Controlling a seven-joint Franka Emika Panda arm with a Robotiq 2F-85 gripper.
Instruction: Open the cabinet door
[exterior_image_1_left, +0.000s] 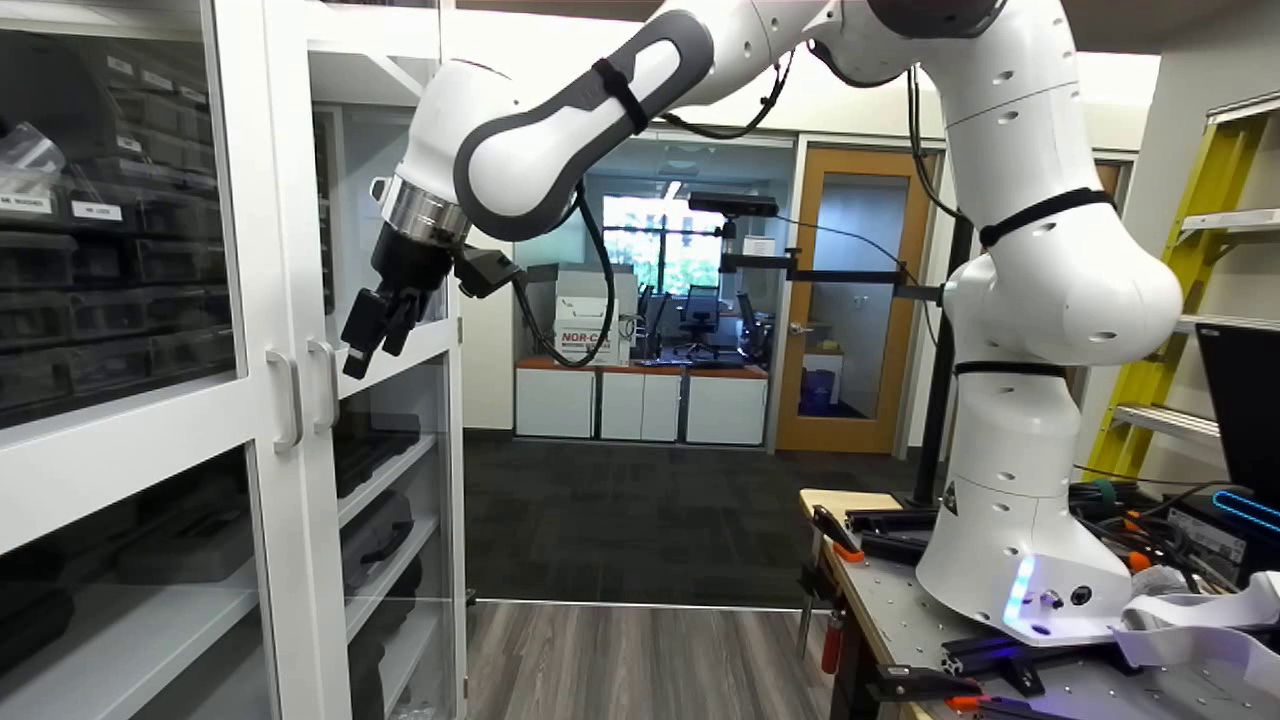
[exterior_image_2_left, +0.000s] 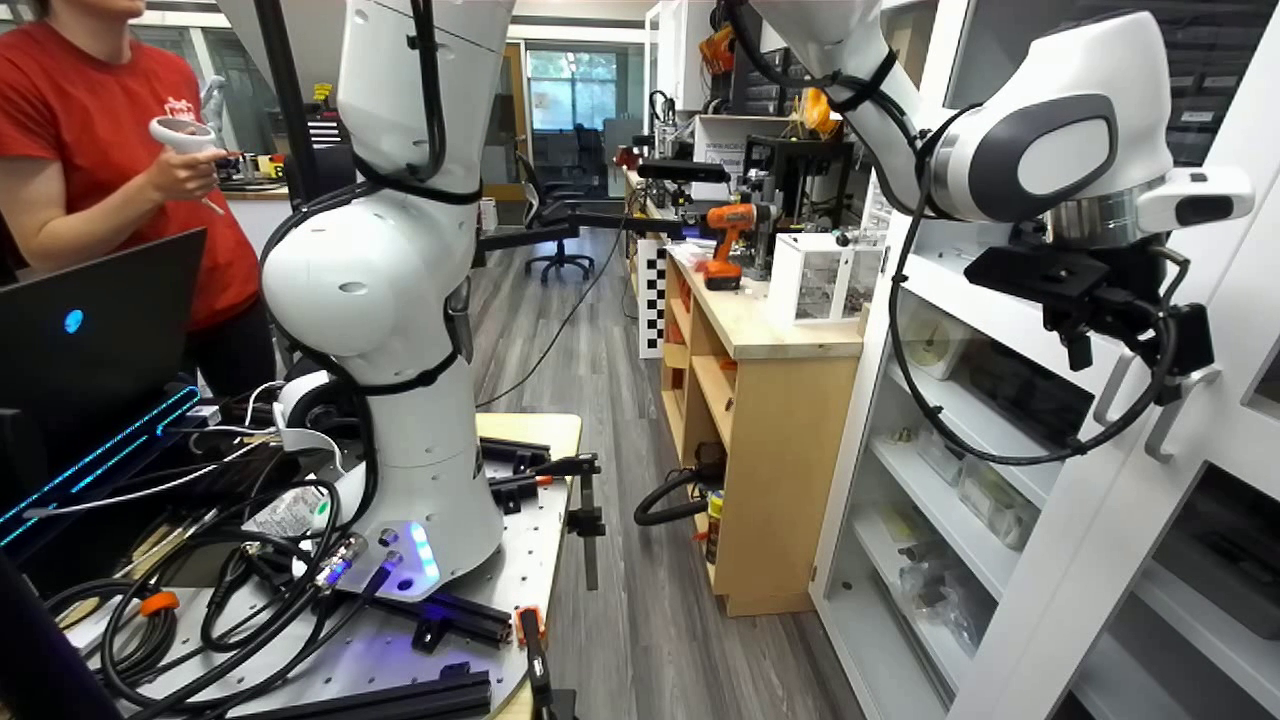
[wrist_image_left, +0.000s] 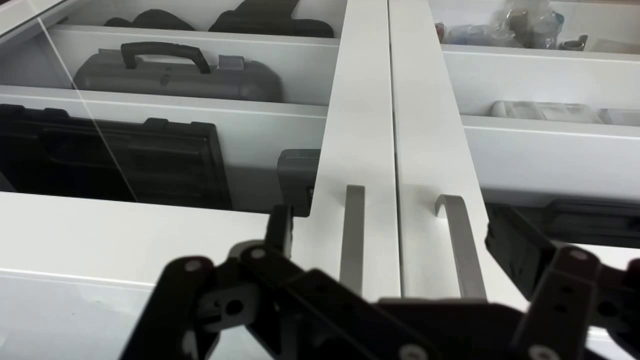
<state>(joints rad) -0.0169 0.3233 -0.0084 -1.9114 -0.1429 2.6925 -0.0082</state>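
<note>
The claw (wrist_image_left: 392, 220), foremost in the wrist view, stands spread and released just in front of the closed cabinet door (exterior_image_1_left: 425, 350). That door's bar handle (wrist_image_left: 353, 237) and the twin handle (wrist_image_left: 464, 245) both show between the claw's fingers (wrist_image_left: 520, 245), though I can't judge whether anything touches.

In an exterior view, you have: window (exterior_image_1_left: 645, 240), bright at the back; base light (exterior_image_1_left: 1019, 590), glowing blue-white; bins (exterior_image_1_left: 105, 318), dim. In your wrist view: gripper (wrist_image_left: 395, 234), blurred toward the bottom.
</note>
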